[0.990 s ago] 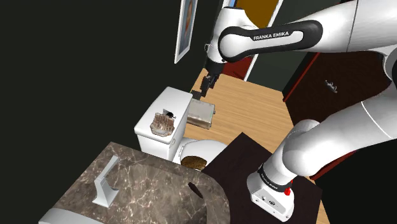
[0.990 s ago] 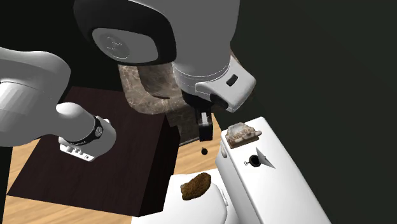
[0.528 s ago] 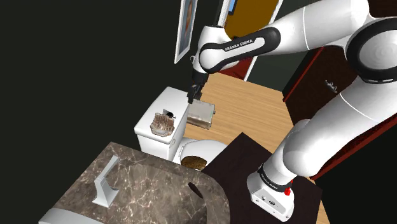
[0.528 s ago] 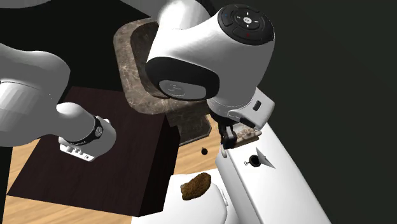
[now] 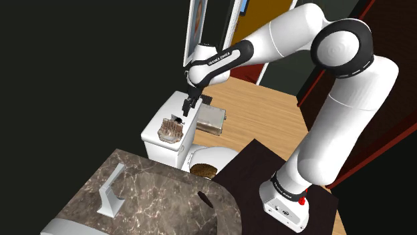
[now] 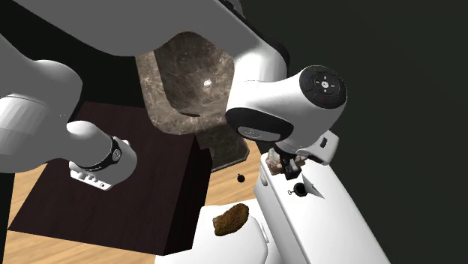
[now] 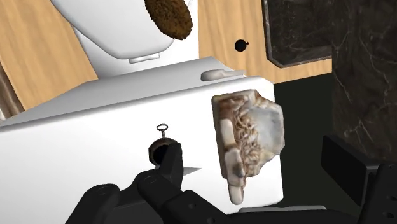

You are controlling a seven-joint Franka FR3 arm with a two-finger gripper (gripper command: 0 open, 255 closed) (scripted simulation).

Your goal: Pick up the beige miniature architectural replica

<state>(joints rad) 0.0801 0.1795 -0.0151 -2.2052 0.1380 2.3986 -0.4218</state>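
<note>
replica sits on the tank lid, at the end nearest the marble counter. gripper hovers over it, spread wide, holding nothing; replica in the gap, untouched. its long axis runs across the closing line, so the jaws meet the narrow width. straight descent looks right.
</note>
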